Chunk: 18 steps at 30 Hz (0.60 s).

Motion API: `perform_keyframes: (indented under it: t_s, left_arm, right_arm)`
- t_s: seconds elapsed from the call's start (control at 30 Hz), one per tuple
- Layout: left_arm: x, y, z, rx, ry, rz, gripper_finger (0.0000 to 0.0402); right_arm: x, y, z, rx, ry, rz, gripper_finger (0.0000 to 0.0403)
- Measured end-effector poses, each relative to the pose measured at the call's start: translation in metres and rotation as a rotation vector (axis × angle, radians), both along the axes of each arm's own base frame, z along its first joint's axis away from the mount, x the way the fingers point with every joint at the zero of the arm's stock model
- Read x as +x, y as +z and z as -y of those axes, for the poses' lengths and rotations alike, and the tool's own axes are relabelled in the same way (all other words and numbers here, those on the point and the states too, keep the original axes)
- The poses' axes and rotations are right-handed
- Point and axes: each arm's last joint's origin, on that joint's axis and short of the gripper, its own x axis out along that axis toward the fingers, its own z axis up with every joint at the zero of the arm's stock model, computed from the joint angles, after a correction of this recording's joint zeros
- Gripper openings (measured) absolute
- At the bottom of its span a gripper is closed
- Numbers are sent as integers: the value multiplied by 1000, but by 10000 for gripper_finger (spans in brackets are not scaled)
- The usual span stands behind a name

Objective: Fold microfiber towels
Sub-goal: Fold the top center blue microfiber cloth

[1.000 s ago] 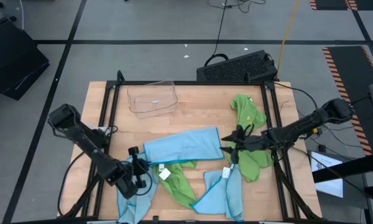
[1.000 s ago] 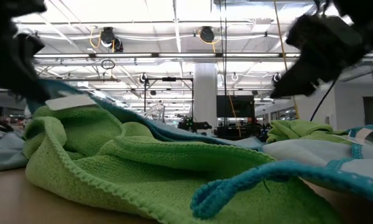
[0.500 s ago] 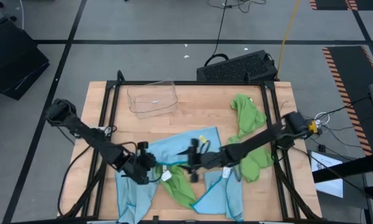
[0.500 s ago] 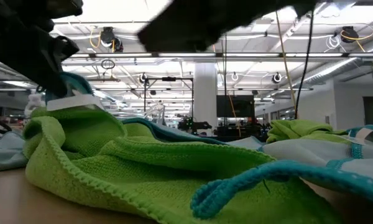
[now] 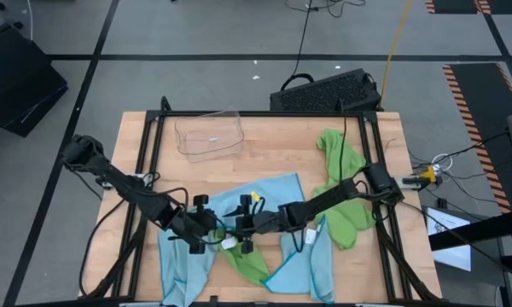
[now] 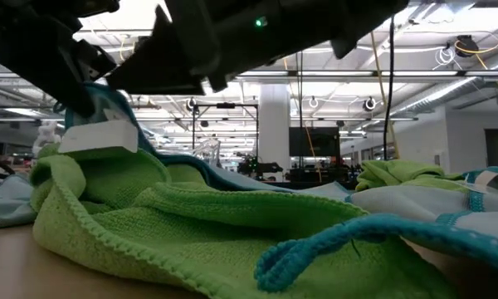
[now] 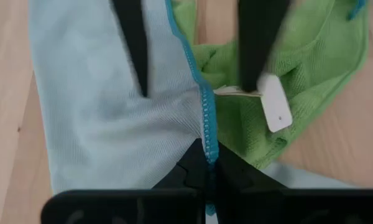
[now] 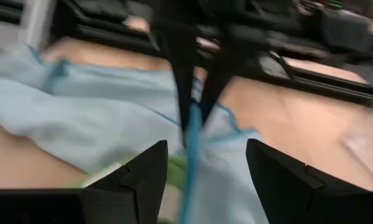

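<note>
— Since it's thin and floppy, where do I take the light blue towel (image 5: 260, 198)?

— By its teal hem; pinch anywhere else and it sags. My left gripper (image 7: 209, 163) is already clamped on that hem, centre of the high frame.

— And the right gripper (image 8: 196, 158)?

— Fingers half open, holding nothing, nosing up to the same edge (nearly touching the left one).

— Looks?

— Pale blue, draped over a lime green towel (image 5: 249, 257) with a white tag (image 7: 275, 102).
</note>
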Motion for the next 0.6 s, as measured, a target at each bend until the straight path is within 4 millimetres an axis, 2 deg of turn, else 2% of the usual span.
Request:
perform_keyframes:
  t_s: [0.13, 0.37, 0.47, 0.6]
  left_arm:
    - [0, 4, 0, -14, -3, 25, 10]
    - [0, 4, 0, -2, -21, 28, 10]
    - [1, 4, 0, 1, -27, 30, 10]
    - [1, 4, 0, 2, -27, 31, 10]
  right_arm:
    - [3, -7, 1, 21, 12, 14, 210]
    - [4, -7, 6, 21, 0, 14, 208]
    - [5, -8, 7, 19, -5, 6, 191]
    - [4, -11, 10, 11, -10, -22, 146]
